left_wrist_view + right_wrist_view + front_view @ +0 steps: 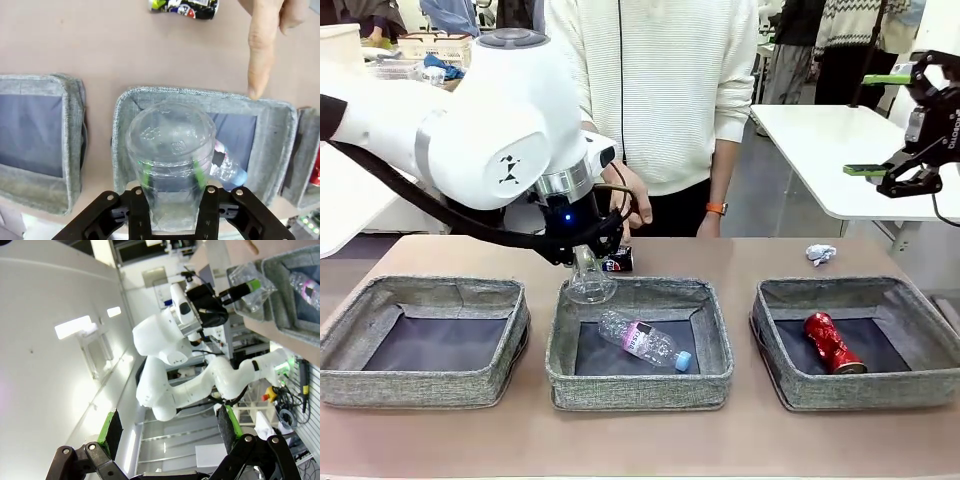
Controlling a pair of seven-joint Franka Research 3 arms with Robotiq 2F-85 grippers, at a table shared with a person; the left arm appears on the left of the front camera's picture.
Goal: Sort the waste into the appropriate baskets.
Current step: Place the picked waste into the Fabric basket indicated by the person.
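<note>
Start at the middle basket (640,378), nearest you. The pink-labelled bottle (645,342) lies on its floor, slanting toward its right front corner.

Above that basket's far-left corner your left gripper (585,255) pinches the clear plastic cup (590,283). In the wrist view the green pads press in on the cup's thin wall. The cup hangs inside the rim, over the left part of the basket's opening. If you let go here, I judge it should drop into the middle basket. Squeezed plastic may still spring sideways or cling to a pad as the jaws part.

Just beyond the middle basket's far rim lies the dark can (618,262), not yet sorted. A tumbling cup could knock it.

The person's hand (262,45) points one finger down at that same far rim, near your gripper. Any forward drift risks touching it, so mind the finger before you move.

The basket left of the middle one (420,385) holds nothing. The one to its right (860,392) holds the red can (833,342). The paper ball (821,253) waits beyond that one.

Far right of the middle basket and raised high, your right gripper (876,124) stands spread wide, holding nothing.
</note>
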